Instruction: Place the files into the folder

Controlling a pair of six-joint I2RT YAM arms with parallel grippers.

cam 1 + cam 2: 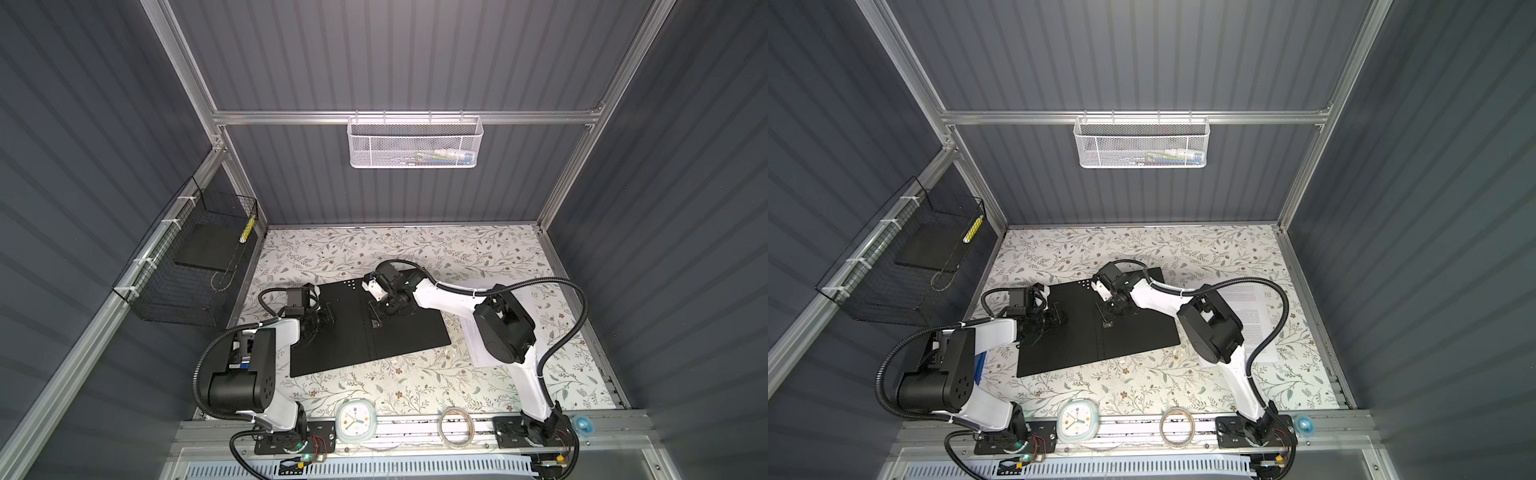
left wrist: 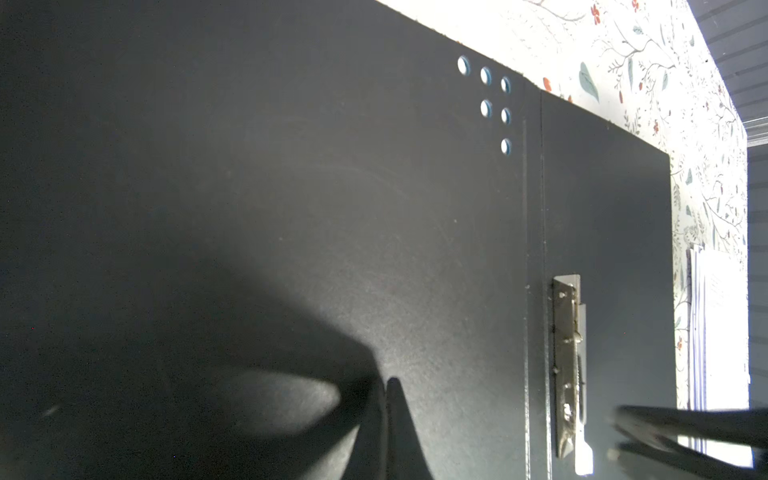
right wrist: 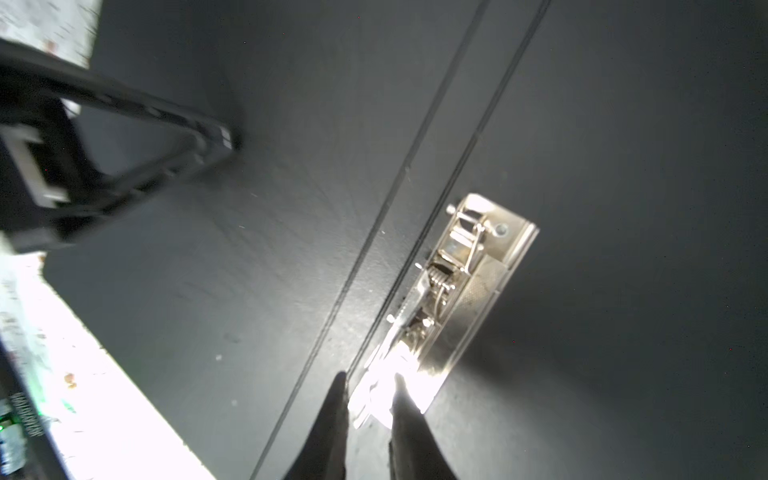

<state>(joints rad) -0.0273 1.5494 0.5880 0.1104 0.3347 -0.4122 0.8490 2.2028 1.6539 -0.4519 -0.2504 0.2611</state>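
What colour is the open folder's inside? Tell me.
Matte black inner faces of the flat folder; left wrist view.

walls [image 1: 395,54]: dark grey ribbed | tabletop [image 1: 353,249]: white floral print | back: white mesh basket [image 1: 415,143] | left: black wire basket [image 1: 174,291]

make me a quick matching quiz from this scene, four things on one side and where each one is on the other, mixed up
Things:
1 folder
2 files
3 clock
4 white mesh basket

Places:
a hung on the back rail
b on the front rail, beside the tape roll
c middle of the table, lying open
d on the table beside the folder, not in it

Pairs: 1-c, 2-d, 3-b, 4-a
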